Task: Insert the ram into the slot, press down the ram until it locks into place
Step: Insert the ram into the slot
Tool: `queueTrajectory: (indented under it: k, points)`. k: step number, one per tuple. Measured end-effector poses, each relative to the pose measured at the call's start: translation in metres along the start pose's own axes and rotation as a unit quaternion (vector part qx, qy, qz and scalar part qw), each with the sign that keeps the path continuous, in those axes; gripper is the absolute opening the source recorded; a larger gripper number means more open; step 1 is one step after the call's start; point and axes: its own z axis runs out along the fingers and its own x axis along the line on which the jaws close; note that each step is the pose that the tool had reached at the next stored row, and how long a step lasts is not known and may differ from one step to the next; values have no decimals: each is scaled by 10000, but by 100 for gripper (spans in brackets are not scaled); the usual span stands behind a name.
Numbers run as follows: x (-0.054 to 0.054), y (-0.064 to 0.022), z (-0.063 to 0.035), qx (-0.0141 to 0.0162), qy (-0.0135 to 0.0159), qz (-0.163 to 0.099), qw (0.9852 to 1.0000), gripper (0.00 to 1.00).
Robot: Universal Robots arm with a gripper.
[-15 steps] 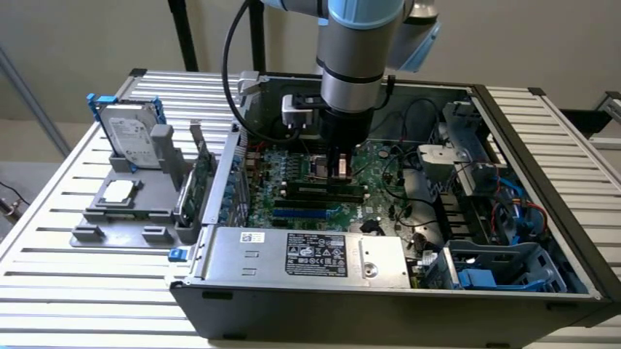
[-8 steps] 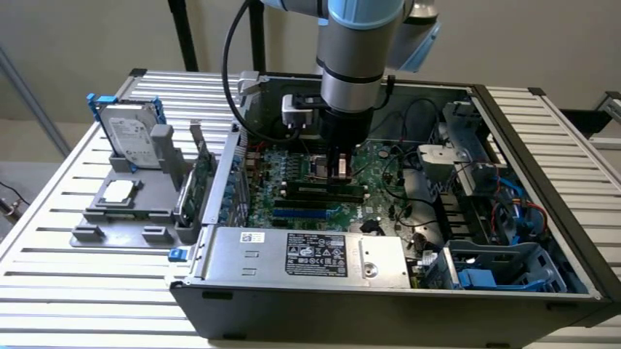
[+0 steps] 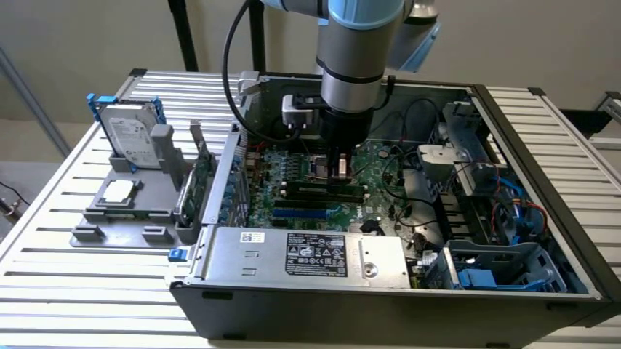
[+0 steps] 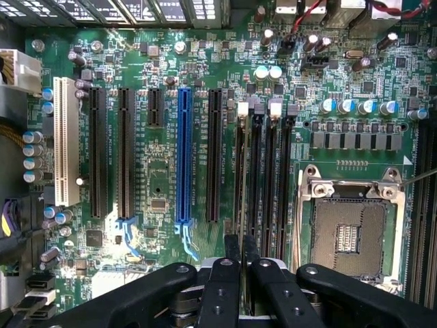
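Observation:
My gripper (image 3: 339, 173) (image 4: 242, 249) reaches down into the open computer case, low over the motherboard (image 4: 157, 198). Its two black fingers (image 4: 222, 287) stand almost together with a thin gap between them. The ram (image 4: 241, 212) shows edge-on as a thin dark line running out from between the fingertips, and is hard to tell apart from what lies beneath. It lines up with the slot (image 4: 242, 113), the white-clipped one of several parallel black sockets, nearest the expansion slots. I cannot see whether the ram touches the slot.
A blue slot (image 4: 184, 157) and black expansion slots (image 4: 125, 150) lie beside the memory sockets; the open CPU socket (image 4: 348, 236) is on the other side. The power supply (image 3: 310, 254), cables (image 3: 408, 211) and drive cage (image 3: 505, 269) crowd the case. A grey fixture (image 3: 116, 211) holds a hard drive (image 3: 131, 138) and an upright green card (image 3: 199, 182).

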Motion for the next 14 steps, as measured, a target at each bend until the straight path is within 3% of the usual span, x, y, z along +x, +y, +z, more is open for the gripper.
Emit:
queueTrajectory:
  k: [5, 14]
  points:
    - [-2, -9, 0, 0, 5, 0, 10000, 13]
    - [-1, -10, 1, 0, 51, -12, 10000, 13]
